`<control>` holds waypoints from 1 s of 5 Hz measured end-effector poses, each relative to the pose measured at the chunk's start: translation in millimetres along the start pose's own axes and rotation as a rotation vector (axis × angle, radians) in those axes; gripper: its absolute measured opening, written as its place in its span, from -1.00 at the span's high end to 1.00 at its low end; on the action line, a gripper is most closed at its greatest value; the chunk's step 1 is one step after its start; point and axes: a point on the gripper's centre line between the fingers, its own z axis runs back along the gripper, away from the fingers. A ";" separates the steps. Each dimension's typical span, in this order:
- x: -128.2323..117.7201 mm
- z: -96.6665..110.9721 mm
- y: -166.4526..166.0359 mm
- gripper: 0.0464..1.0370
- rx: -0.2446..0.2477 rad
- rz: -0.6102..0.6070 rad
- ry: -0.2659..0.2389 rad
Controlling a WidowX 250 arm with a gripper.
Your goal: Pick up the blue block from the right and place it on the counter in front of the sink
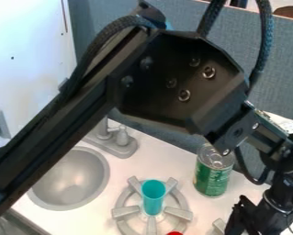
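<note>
One black metal arm (182, 78) crosses closest to you: up from the L edge, bent at top ctr, then down to the R edge. Its black gripper (242, 219) hangs at lower R, close to the btm edge; you can't tell how far it's open or if it's got hold of anything. At btm ctr you've a red item (175, 233), mostly cut off. Just beyond, a teal plastic cup (153, 197) stands upright mid grey ring-shaped burner (121, 213). Nearest your gripper, up-L of it, is an upright green can w/ silver top (212, 176); white counter (179, 167) runs betw. it & burner. L of burner: round grey sink (69, 183), grey faucet (115, 137) behind. Grey-blue fabric partition (154, 126) bounds your far side.
</note>
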 end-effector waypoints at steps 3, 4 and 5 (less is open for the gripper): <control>-4.0 -0.9 -1.8 -0.20 0.031 0.070 0.024; -28.7 22.6 -11.4 -0.20 0.011 0.039 -0.065; -58.3 47.6 -16.1 -0.20 0.018 0.063 -0.136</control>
